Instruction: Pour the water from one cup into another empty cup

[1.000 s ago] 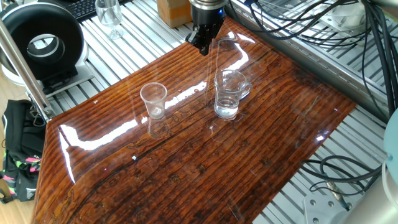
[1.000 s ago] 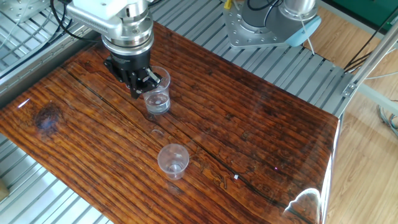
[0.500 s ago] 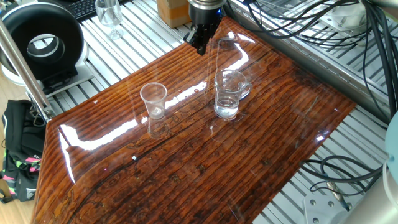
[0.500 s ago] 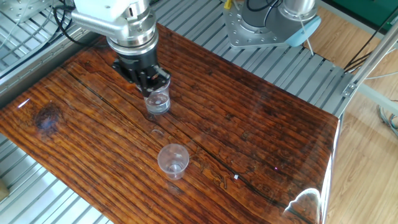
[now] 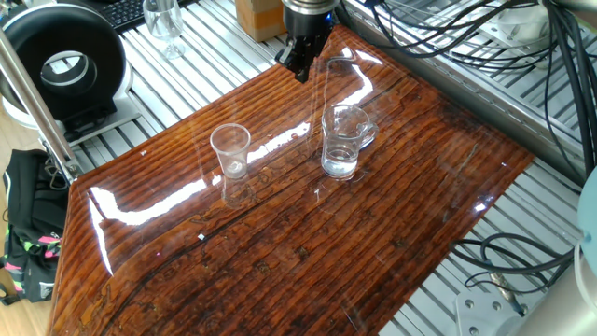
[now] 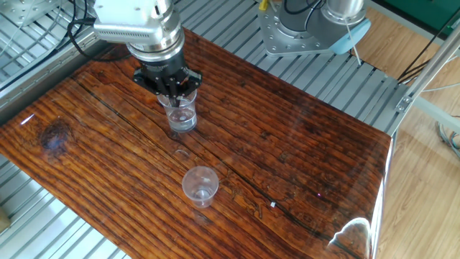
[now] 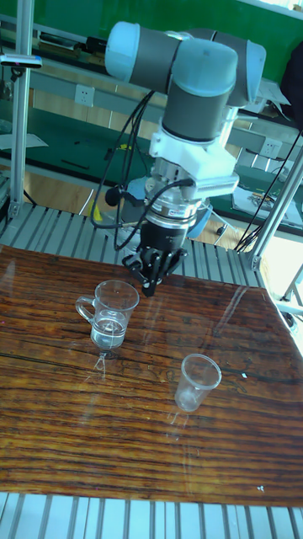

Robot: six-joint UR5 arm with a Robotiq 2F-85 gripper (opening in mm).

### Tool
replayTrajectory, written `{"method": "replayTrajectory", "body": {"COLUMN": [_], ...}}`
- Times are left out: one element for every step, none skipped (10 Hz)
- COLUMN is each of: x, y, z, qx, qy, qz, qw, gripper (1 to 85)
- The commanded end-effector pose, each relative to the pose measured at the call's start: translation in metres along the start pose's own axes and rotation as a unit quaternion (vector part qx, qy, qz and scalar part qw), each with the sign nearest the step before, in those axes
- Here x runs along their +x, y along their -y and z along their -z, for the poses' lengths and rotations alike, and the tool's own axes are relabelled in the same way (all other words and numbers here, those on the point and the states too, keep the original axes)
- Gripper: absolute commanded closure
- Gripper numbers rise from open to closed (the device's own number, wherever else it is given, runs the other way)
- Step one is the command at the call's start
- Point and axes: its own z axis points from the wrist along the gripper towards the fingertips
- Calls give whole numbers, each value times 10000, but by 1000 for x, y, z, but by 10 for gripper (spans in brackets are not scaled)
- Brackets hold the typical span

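Tall fixed view: glossy wood table (image 7: 50,455) w/ metal frame (green wall behind), gripper (image 7: 150,271) state unclear.

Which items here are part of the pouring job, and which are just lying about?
Job: glass mug holding the water; small empty plastic cup; gripper, above the table near the mug.
Lying about: stemmed wine glass; cardboard box; black round device.

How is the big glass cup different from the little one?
The mug has a side handle; the small cup has none. The mug is wider and thick-walled; the small cup is thin and tapered. The mug holds a little water; the small cup looks empty. Both are clear and upright.
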Motion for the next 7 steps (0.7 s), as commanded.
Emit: {"method": "replayTrajectory", "body": {"x": [32,35,31,28,28,27,35], "y": [38,58,68,78,78,86,92], "z": [5,7,2,-4,-8,-13,-20], "qx": [505,793,780,780,616,579,642], "qy": [-46,-12,242,485,624,819,832], "qz": [-363,-683,-1218,-1751,-2204,-2355,-2490], "qw": [9981,9945,9892,9803,9715,9667,9628], "gripper": [840,840,840,840,840,840,783]}}
